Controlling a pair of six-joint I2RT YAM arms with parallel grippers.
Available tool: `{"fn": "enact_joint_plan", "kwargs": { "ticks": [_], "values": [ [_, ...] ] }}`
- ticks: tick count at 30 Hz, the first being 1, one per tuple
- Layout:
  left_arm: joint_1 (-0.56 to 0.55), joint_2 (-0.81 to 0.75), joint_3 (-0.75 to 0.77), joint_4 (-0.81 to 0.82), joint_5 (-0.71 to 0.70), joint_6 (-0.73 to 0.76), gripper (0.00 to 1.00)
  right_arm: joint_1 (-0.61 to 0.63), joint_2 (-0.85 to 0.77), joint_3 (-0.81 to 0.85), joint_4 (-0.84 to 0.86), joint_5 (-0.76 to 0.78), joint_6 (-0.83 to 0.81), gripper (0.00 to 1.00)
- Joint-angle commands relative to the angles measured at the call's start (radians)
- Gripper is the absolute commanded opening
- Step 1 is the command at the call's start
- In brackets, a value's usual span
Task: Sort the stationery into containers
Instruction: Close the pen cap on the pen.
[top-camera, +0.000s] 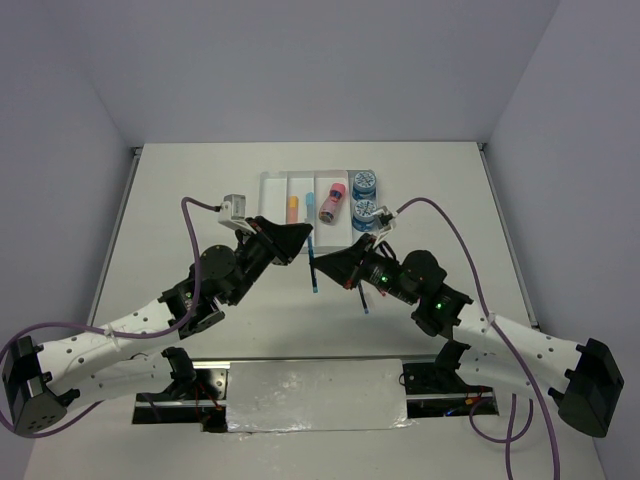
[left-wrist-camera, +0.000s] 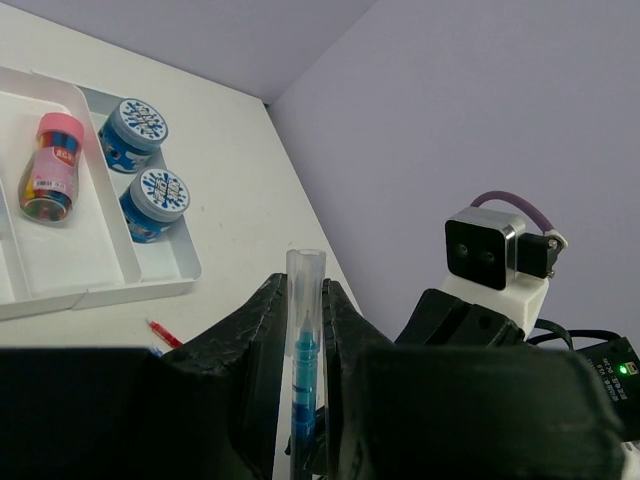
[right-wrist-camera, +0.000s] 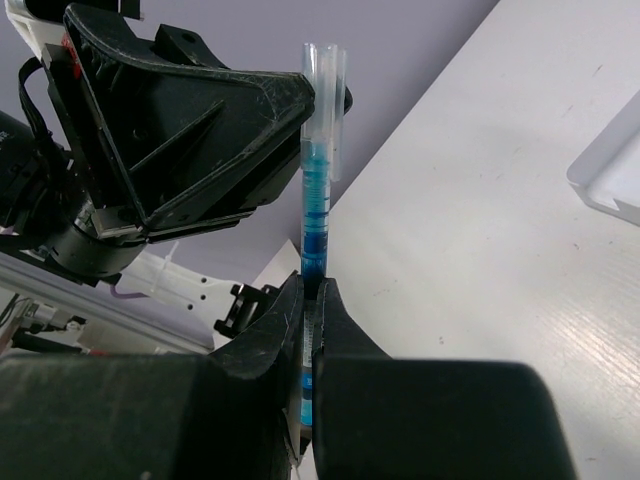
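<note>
Over table (top-camera: 200, 190), L fingers (left-wrist-camera: 245, 350), R fingers (right-wrist-camera: 268, 345) pinch blue pen (right-wrist-camera: 316, 200).

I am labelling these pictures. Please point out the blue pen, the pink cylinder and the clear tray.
blue pen (right-wrist-camera: 317, 200), right wrist view, blue ink section.
pink cylinder (left-wrist-camera: 50, 170), left wrist view, mid body.
clear tray (left-wrist-camera: 140, 286), left wrist view, near rim.

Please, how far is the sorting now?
Done: two round blue patterned rolls, a pink cylinder, an orange eraser and a light-blue eraser lie in the clear plastic divided tray. In hand: the left gripper and the right gripper both grip one thin blue pen. Remaining: that pen, and a thin red pen on the table beside the tray.
</note>
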Motion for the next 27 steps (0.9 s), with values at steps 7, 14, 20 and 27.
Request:
{"fn": "enact_joint_plan", "kwargs": {
  "ticks": [7,14,20,27],
  "values": [
    [-0.001,-0.005,0.030,0.028,0.030,0.021,0.04,0.009,0.003,0.075,-0.002,0.027,-0.042,0.00],
    [-0.001,0.001,0.032,0.027,0.048,0.008,0.04,0.006,0.002,0.093,-0.014,0.053,-0.065,0.00],
    [-0.001,0.007,0.042,0.011,0.074,0.030,0.04,-0.007,0.012,0.121,-0.035,0.052,-0.103,0.00],
    [-0.001,0.024,0.045,0.030,0.172,0.104,0.14,-0.013,0.008,0.153,-0.055,0.047,-0.215,0.00]
  ]
}}
